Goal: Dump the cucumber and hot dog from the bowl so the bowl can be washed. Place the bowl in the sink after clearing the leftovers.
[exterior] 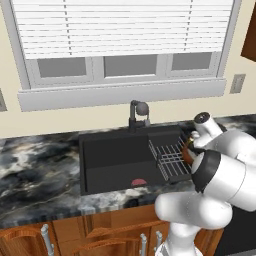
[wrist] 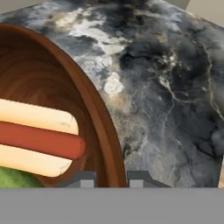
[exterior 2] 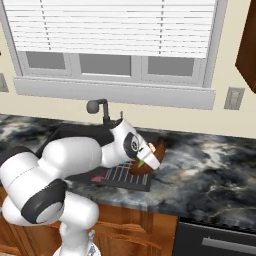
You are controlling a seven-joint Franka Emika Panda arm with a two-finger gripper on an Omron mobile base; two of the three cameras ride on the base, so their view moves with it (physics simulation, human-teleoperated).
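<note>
The reddish-brown bowl point(wrist: 52, 83) takes up the left of the hand view, with its rim running down between my fingertips point(wrist: 85, 178). My gripper point(wrist: 111, 178) is shut on that rim. Inside lie the hot dog point(wrist: 39, 140), a red sausage in a pale bun, and below it a corner of the green cucumber point(wrist: 13, 180). From the right base, the gripper point(exterior 2: 150, 162) holds the bowl point(exterior 2: 154, 152) over the right end of the wire rack point(exterior 2: 122, 175), and a sliver of cucumber point(exterior 2: 141, 163) shows. The black sink point(exterior: 115, 160) lies to the left. My arm mostly hides the bowl point(exterior: 187, 150).
A black faucet point(exterior: 137, 114) stands behind the sink. The wire rack point(exterior: 170, 159) sits in the sink's right part. Dark marbled counter point(wrist: 175, 109) spreads under and to the right of the bowl. A window with blinds point(exterior: 120, 30) is on the back wall.
</note>
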